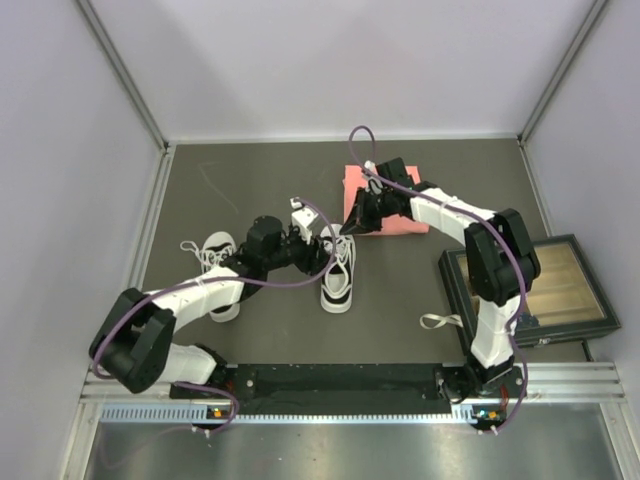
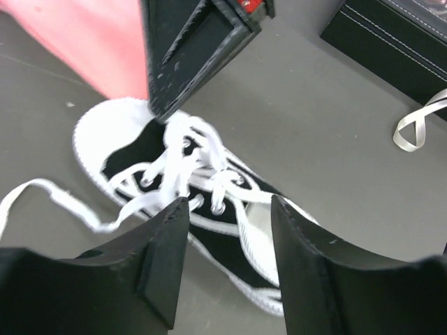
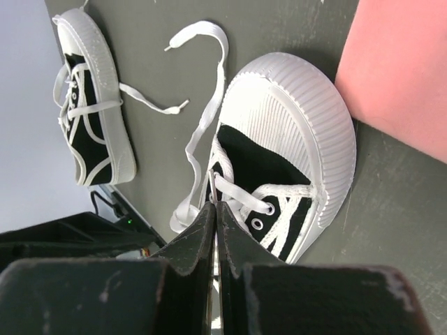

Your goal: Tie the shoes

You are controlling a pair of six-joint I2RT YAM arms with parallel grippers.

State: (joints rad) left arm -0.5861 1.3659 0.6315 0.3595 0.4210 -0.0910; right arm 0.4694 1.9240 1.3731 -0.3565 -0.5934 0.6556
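Across the dark table (image 1: 400, 330), a pink cloth (image 1: 355, 190) lies at the back. One shoe (image 1: 338, 285) sits just in front of it, toe towards the cloth, and the other shoe (image 1: 219, 247) lies well apart to the left. Over the central shoe, the left gripper (image 2: 228, 204) hangs above the laces (image 2: 181, 164), jaws spread and holding nothing. The right gripper (image 3: 215, 207) is pressed closed, seemingly pinching a lace (image 3: 211, 184).
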